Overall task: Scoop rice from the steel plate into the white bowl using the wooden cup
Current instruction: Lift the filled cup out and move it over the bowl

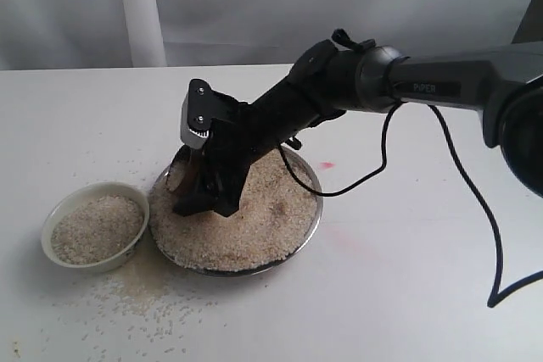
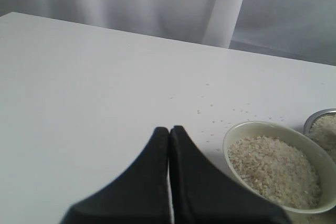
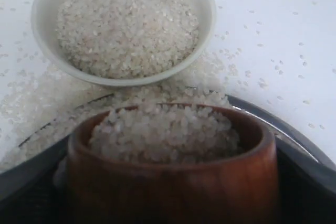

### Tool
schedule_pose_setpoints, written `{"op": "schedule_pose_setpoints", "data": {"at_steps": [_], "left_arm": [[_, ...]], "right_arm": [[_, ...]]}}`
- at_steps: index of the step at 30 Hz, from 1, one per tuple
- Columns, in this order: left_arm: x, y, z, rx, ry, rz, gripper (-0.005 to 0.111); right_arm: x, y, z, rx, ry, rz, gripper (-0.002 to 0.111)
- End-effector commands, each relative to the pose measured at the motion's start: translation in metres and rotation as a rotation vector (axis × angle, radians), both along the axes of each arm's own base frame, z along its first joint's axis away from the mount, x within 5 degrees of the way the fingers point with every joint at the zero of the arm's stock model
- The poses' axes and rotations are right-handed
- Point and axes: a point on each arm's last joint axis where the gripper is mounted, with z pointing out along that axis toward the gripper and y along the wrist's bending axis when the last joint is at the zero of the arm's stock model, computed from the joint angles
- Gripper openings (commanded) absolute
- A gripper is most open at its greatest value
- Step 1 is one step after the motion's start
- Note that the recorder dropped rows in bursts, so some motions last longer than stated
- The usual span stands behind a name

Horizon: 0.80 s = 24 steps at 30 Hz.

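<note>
Two tools belong to this robot, but only one is busy. The right tool (image 1: 204,192) reaches across to the left side of the steel plate (image 1: 317,205). It grips the wooden cup (image 3: 173,182) tight between its two sides. The cup is full to the top with rice (image 3: 165,132). It sits low, right at the heap in the plate, with its open mouth up. The white bowl (image 1: 85,262) stands just left of the plate, very close to it, and it has a lot of rice in it already. Some grains lie spilled on the surface (image 1: 407,294) around the bowl and the near side of the plate.

The left tool (image 2: 169,129) is pressed closed with nothing in it. It hangs over the bare surface near the bowl and does no work.

I think the scooping part is done and the carrying part comes now. The cup should go up out of the heap and be kept level so no rice falls off. Then it needs to move a little way left, until it is over the middle of the bowl. After that it should tip slowly. The bowl looks nearly full, so a fast pour could send grains over the rim
</note>
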Motion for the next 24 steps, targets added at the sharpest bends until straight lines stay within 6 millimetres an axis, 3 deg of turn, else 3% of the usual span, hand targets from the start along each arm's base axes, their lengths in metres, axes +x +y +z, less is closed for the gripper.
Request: {"op": "schedule_pose_setpoints", "data": {"at_steps": [1,7,12,24], "left_arm": [[0.0,-0.001,0.002,-0.006,-0.013,-0.006,0.0],[0.0,-0.001,0.002,-0.006,-0.013,-0.006,0.0],[0.0,-0.001,0.002,-0.006,-0.013,-0.006,0.0],[0.0,-0.001,0.002,-0.006,-0.013,-0.006,0.0]], "right_arm": [[-0.009,-0.001,0.028,0.067,-0.036,0.114,0.0],[-0.015,-0.003,0.05,0.072,-0.006,0.095,0.0],[-0.02,0.0,0.058,-0.026,-0.064,0.078,0.0],[-0.055,0.062,0.08,-0.069,-0.266,0.104,0.0]]}}
